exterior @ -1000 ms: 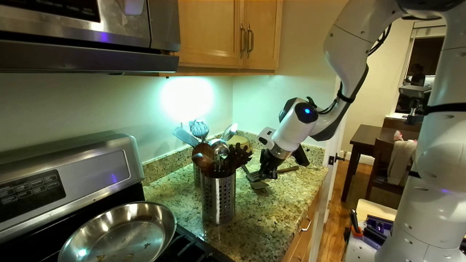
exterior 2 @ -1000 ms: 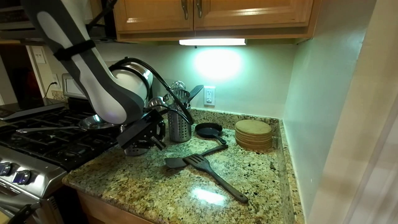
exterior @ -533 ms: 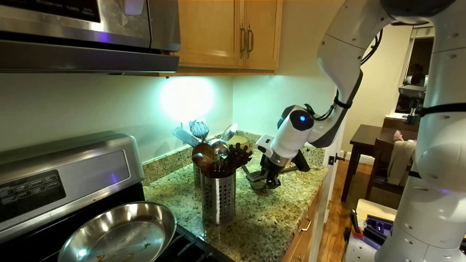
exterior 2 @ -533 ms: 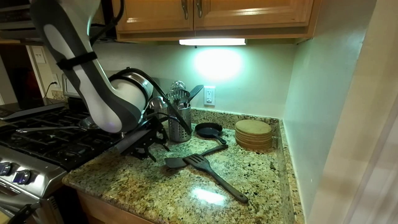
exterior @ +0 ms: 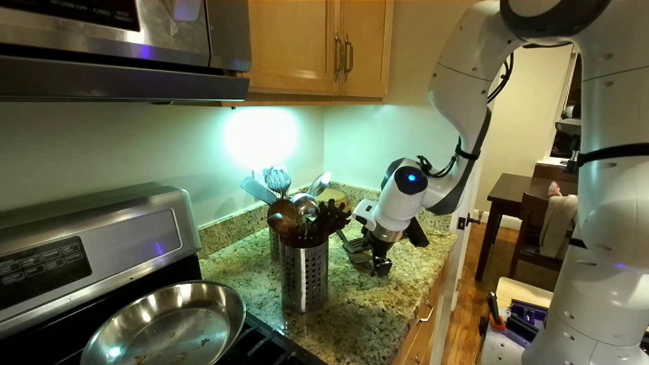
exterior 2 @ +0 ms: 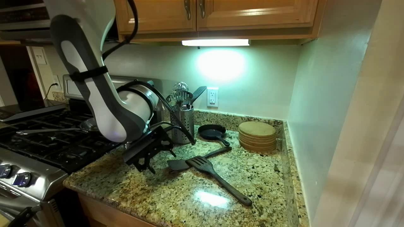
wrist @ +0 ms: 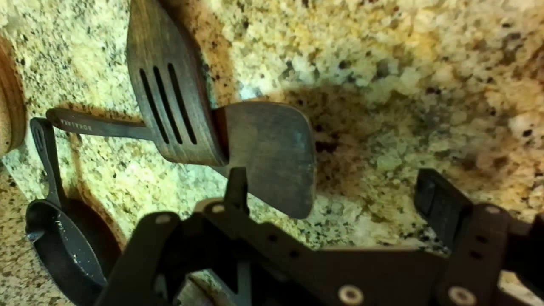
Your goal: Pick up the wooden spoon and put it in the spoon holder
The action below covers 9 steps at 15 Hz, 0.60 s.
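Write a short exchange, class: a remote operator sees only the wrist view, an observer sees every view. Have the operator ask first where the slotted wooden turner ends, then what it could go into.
Operator: The slotted wooden turner runs out of the top of my picture. Where does it end?
Observer: In an exterior view, its handle ends on the granite counter, pointing away from the stove.
Operator: And what could it go into?
Observer: An exterior view shows a perforated steel canister standing upright, with utensils rising from its top.
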Available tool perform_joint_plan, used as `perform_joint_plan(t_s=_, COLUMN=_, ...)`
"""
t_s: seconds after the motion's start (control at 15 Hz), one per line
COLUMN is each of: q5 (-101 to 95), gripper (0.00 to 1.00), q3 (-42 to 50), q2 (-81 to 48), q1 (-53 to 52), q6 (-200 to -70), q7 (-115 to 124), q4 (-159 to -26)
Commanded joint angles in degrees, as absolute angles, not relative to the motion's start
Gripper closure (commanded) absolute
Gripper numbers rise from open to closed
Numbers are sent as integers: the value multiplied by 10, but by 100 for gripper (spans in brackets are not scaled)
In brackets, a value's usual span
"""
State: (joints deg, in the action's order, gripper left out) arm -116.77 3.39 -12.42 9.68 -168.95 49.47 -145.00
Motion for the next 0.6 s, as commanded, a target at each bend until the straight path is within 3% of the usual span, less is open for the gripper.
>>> perform_joint_plan(t_s=0.0, q5=-1172, gripper=0, q3=32, q2=-134, q1=93, q6=-1676, q7=487, q4=-1432)
perform_joint_plan(t_s=0.53, q5=-1169, gripper=0, q3=38, q2=-184, q1=97, q6=-1668, q7=463, q4=-1410)
